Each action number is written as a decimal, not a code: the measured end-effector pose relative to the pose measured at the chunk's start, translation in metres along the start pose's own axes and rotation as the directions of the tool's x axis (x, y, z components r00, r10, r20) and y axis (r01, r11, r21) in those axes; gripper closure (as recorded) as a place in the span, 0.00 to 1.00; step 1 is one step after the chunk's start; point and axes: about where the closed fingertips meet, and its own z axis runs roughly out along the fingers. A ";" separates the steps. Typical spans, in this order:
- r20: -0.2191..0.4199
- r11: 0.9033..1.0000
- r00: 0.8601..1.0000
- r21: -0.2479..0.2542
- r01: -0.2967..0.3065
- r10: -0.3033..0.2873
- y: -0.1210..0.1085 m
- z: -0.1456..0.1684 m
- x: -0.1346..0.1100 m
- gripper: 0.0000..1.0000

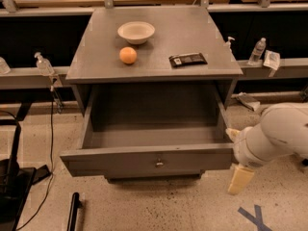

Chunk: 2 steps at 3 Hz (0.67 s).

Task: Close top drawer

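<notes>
The top drawer (pixel 144 160) of the grey cabinet is pulled far out, and its inside is empty. Its flat front panel has a small round metal knob (pixel 159 163) at the centre. My gripper (pixel 237 166) is at the right end of the drawer front, low and just outside the right corner. The white arm (pixel 276 134) behind it reaches in from the right and covers that end of the panel. The lower drawers are hidden under the open one.
On the cabinet top (pixel 96 57) stand a white bowl (pixel 136 32), an orange (pixel 128 55) and a dark packet (pixel 187 59). Bottles stand on side ledges, two at the left (pixel 43 64) and two at the right (pixel 257 51). Black cables and gear (pixel 14 177) lie on the floor at the left.
</notes>
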 end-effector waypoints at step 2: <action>0.086 0.979 0.983 0.136 0.150 -0.163 -0.050 0.048 -0.058 0.00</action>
